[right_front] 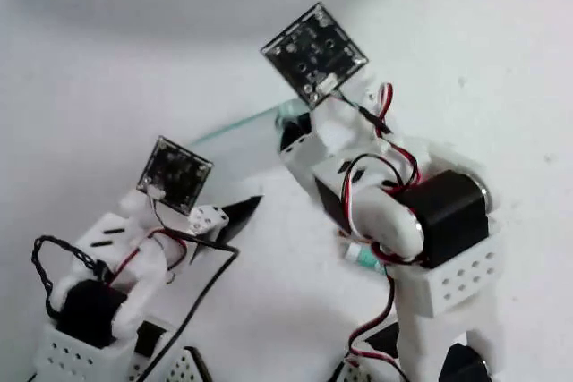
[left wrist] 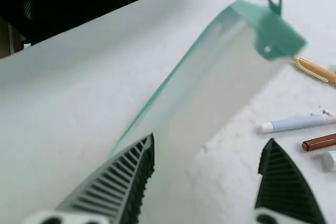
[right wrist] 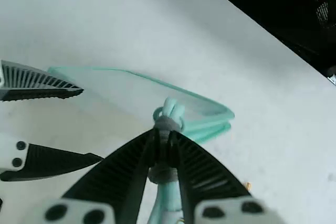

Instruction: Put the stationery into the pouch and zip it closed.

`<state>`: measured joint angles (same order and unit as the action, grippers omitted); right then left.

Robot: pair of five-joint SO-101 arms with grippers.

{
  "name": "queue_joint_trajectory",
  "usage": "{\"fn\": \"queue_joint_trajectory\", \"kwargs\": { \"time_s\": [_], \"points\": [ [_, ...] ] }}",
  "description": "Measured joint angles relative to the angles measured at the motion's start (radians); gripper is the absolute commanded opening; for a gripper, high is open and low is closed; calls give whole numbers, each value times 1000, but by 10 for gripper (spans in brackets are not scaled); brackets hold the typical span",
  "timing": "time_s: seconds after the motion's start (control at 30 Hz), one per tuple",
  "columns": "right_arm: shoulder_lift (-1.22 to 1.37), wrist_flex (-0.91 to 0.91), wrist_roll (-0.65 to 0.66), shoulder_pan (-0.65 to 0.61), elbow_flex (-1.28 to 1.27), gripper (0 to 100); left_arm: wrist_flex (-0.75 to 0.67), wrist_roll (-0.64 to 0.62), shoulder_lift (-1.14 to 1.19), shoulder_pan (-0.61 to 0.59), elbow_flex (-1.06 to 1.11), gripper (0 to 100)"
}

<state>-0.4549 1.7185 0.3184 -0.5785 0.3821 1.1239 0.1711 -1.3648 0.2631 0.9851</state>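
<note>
Right claw [right wrist: 167, 136] is pinched shut on the green zip loop [right wrist: 169, 109] of the see-through pouch [right wrist: 131, 90]. Left claw [left wrist: 210, 142] is open wide, and the pouch's end sits between its fingers. The pouch is held up over the middle of the white table [right_front: 89, 69], with pens [left wrist: 294, 124] just beside it.

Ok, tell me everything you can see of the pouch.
The pouch is frosted clear plastic with teal edging, a teal end tab and a teal cord loop. It is held up over the white table. The right gripper is shut on the cord loop; the open left gripper straddles its other end, contact unclear.
</note>
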Motion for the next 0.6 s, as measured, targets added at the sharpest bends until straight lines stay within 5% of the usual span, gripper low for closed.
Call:
{"fn": "queue_joint_trajectory", "kwargs": {
  "time_s": [0.33,0.6],
  "points": [
    [0,0,37,-71,6,17,-138,190,-6,-2,40,317],
    [-2,-2,81,78,-261,18,-141,288,-6,-112,157,317]
  ]
}}
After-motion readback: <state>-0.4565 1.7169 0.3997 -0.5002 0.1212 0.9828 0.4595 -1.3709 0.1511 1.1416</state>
